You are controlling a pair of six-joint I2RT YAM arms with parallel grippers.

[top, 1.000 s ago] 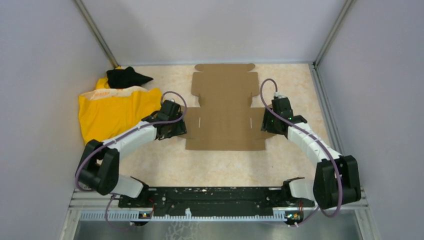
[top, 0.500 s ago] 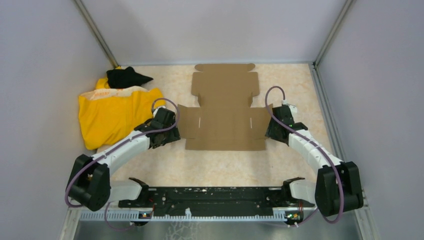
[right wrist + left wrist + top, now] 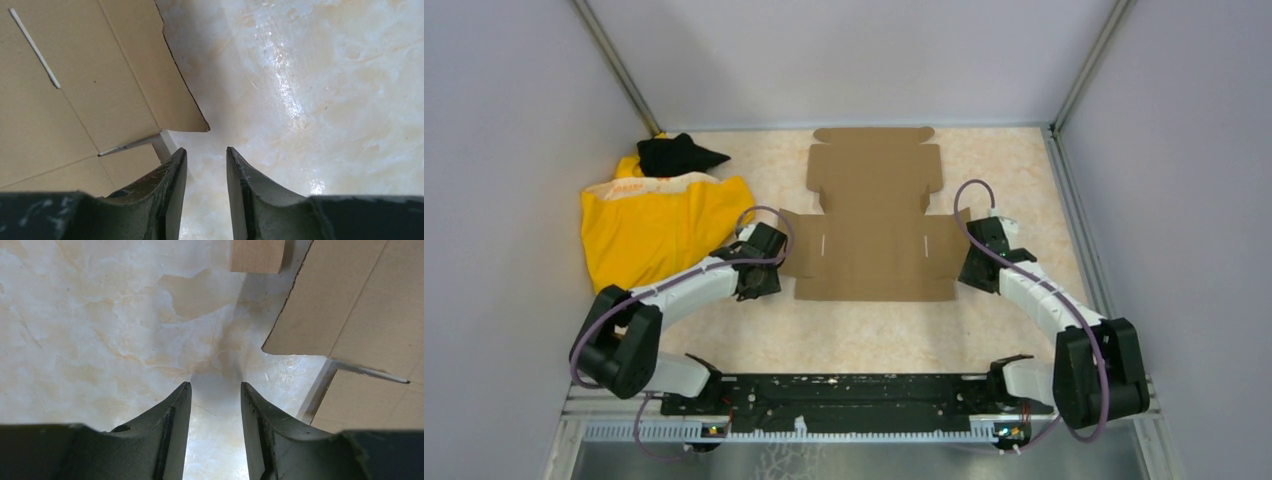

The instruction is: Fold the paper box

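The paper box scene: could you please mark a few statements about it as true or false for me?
1. The paper box is an unfolded sheet on the table. True.
2. The left jaws grip a flap. False: they are open over bare table, beside the box.
3. The right jaws are open and empty. True.
4. The yellow cloth covers the box. False: it lies to the box's left, apart.

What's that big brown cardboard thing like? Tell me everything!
The paper box is plain brown corrugated cardboard, an unfolded cut-out sheet with flaps, thin slots and a rounded far tab. It lies flat on the marbled table. The left gripper and right gripper hang open beside its side flaps, not gripping it.
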